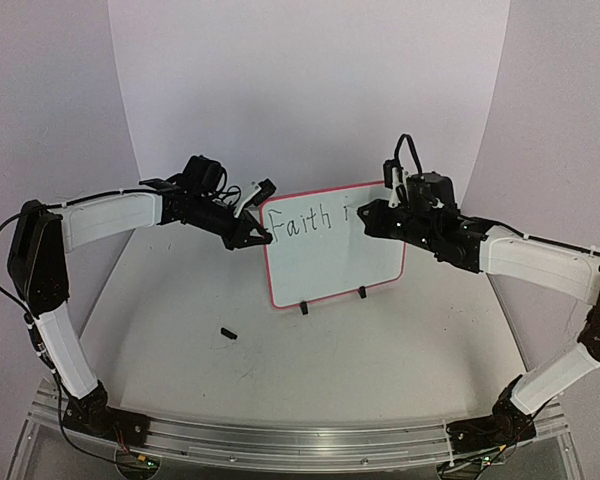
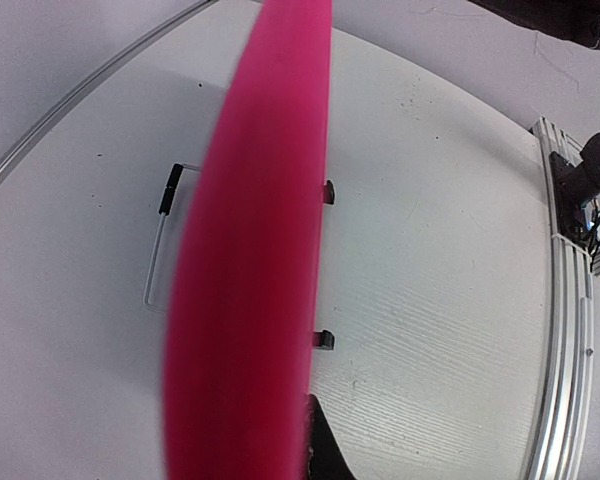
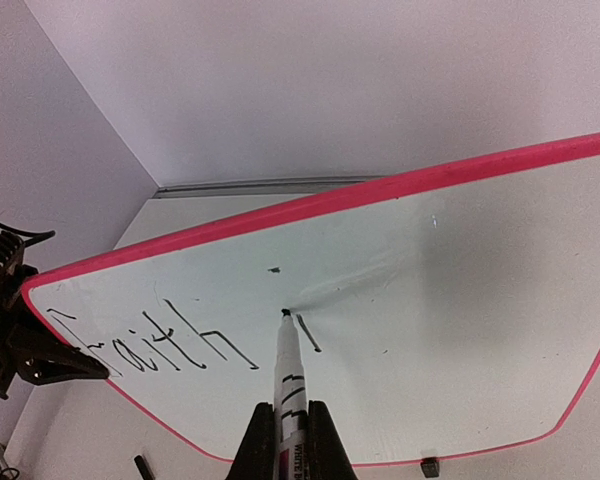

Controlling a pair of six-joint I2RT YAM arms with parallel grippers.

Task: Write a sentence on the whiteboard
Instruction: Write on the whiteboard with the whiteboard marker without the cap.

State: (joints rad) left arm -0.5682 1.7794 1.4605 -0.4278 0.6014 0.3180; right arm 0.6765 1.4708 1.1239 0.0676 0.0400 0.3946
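The whiteboard (image 1: 332,250), white with a red-pink frame and two black feet, stands upright mid-table. The sentence (image 1: 298,222) reads "Faith" plus an "i" stroke and dot (image 3: 307,332). My left gripper (image 1: 257,236) is shut on the board's left edge, which fills the left wrist view as a blurred pink band (image 2: 245,260). My right gripper (image 3: 288,440) is shut on a white marker (image 3: 290,375). Its tip touches the board just left of the "i" stroke. In the top view the right gripper (image 1: 372,218) sits at the board's upper right.
A small black marker cap (image 1: 228,333) lies on the table left of the board's front. White walls close in behind and on both sides. The aluminium rail (image 1: 300,440) with both arm bases runs along the near edge.
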